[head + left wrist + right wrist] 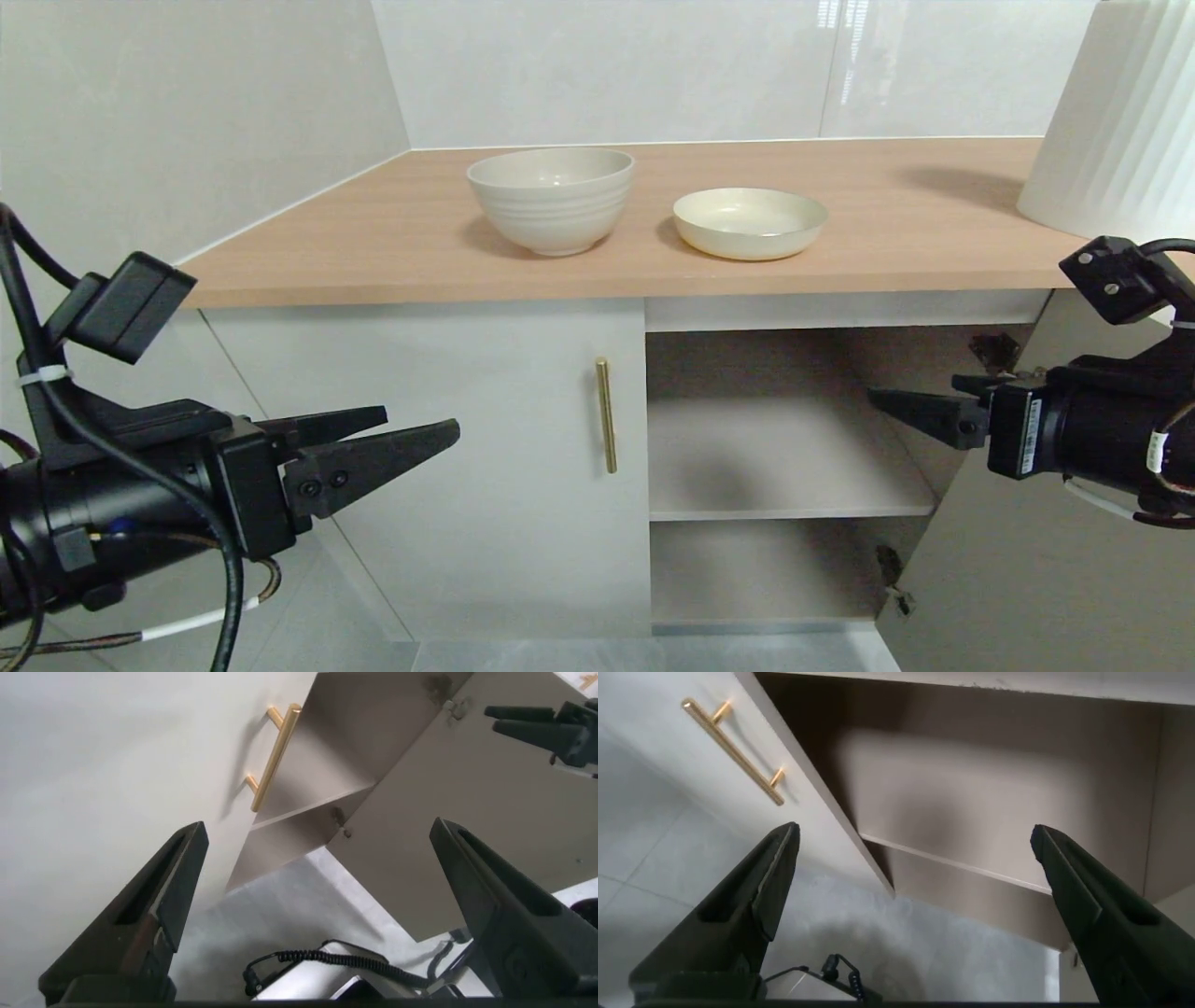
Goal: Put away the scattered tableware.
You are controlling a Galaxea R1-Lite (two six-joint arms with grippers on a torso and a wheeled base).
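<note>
A deep cream bowl [552, 199] with ribbed sides stands on the wooden countertop [373, 243]. Right of it rests a shallow cream dish [750, 222]. Below the counter my left gripper [418, 427] hangs open and empty in front of the shut left cabinet door [467, 448]. My right gripper [873, 397] is open and empty at the mouth of the open right cabinet compartment, level with its shelf [784, 467]. The left wrist view has my left gripper [318, 840] with fingers [168, 887] spread wide; the right wrist view has my right gripper [915, 840] the same.
The right cabinet door [1027, 560] stands swung open beside my right arm. A brass handle [607, 415] is on the shut left door. A large white ribbed object [1120, 121] stands on the counter at the far right. Light walls close the corner behind.
</note>
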